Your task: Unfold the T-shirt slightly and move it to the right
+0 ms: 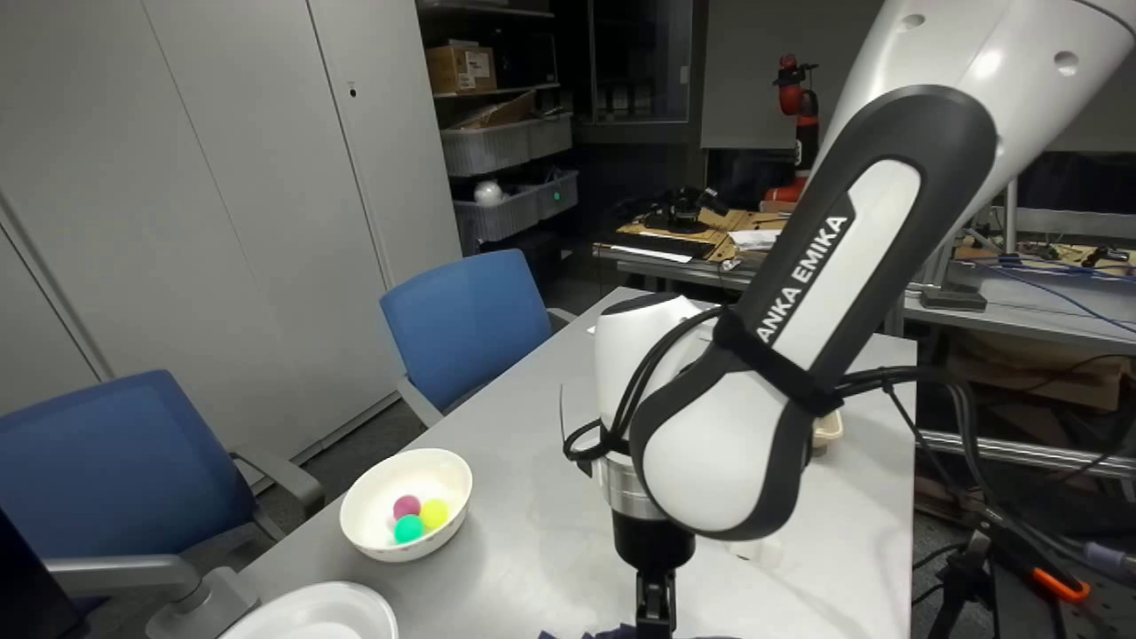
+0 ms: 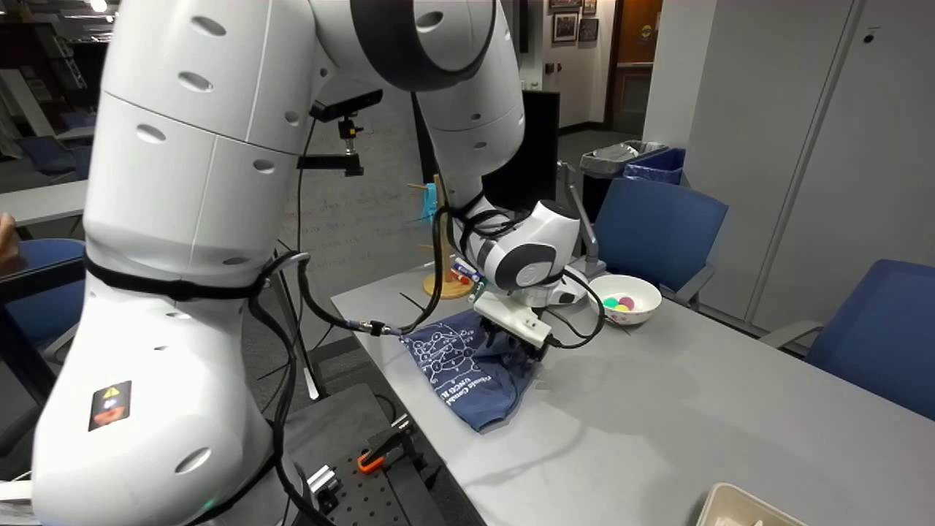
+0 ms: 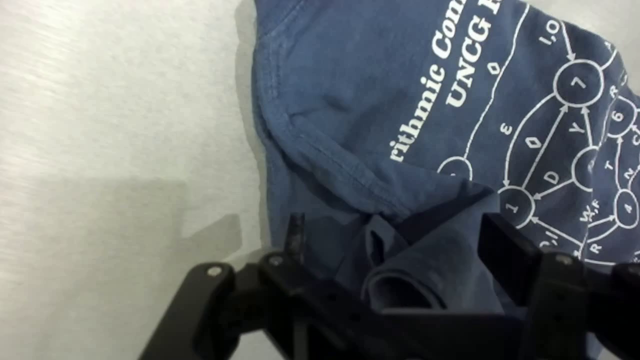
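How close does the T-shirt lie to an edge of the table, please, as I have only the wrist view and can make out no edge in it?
Observer: In an exterior view, the T-shirt lies close to the edge of the table on the side of the robot's base, with a bare strip left between.
Operator: Thank you; does any container stand on that table?
Observer: Yes, both exterior views show a white bowl there, holding a pink ball, a yellow ball and a green ball.
Operator: And is there anything tall near the T-shirt?
Observer: Yes, in an exterior view a wooden peg stand rises beyond it.
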{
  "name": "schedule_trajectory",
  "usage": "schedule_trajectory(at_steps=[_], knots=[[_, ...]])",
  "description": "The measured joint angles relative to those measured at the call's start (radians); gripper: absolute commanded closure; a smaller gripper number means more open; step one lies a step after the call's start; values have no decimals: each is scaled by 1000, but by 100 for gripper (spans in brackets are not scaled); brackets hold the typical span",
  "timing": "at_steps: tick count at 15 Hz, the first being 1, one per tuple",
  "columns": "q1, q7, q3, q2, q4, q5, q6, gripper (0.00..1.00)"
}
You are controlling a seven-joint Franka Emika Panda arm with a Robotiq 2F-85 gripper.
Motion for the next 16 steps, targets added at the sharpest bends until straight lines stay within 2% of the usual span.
schedule_trajectory(at_steps=[1,2,8,10,16], knots=[[-7,-4,6,11,11,0,5,38],[-14,-7,10,21,21,0,8,40],[-50,-13,27,60,71,1,10,88],[-56,-13,27,66,84,1,10,100],[-63,-12,27,68,110,1,10,100]])
